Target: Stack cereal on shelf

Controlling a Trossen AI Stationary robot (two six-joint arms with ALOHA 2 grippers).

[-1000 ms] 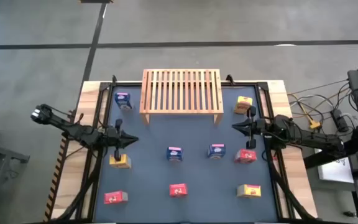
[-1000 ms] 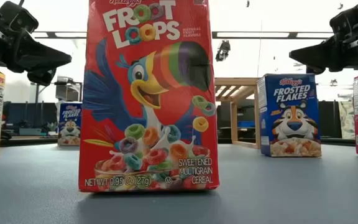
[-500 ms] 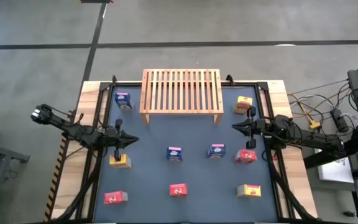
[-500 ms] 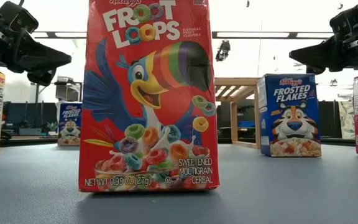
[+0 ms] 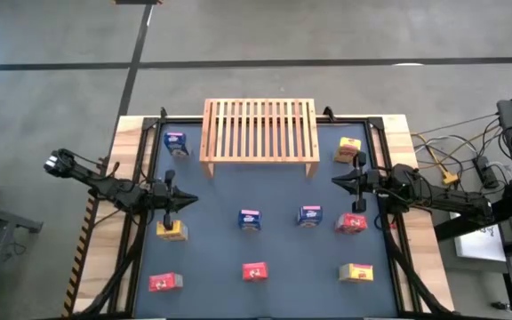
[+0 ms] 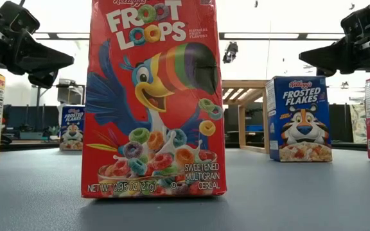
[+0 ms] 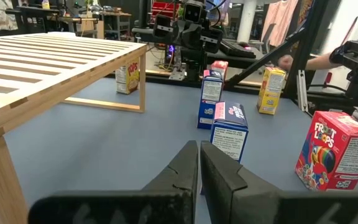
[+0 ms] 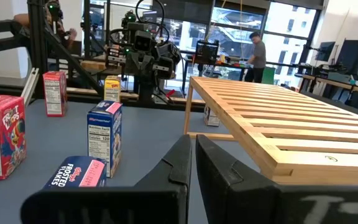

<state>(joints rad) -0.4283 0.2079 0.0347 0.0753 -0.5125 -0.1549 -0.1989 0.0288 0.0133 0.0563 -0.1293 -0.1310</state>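
On the blue table (image 5: 212,191), nine cereal boxes (image 5: 250,220) that I can count stand scattered in front of the shelf (image 5: 260,130), whose slatted top holds nothing. Left gripper (image 5: 189,202) and right gripper (image 5: 336,181) hover at opposite sides, fingers pressed together, both empty.

Count check, high view: 9 boxes, 1 shelf.
Cereal boxes on tabletop (image 5: 212,191): 3 red (image 5: 254,272), 3 blue (image 5: 250,220), 3 yellow (image 5: 356,272); tot. 9, all separate, none on rack. Shelf (image 5: 260,130): 1 wooden slatted unit. Arms: 2, one per side of tabletop.
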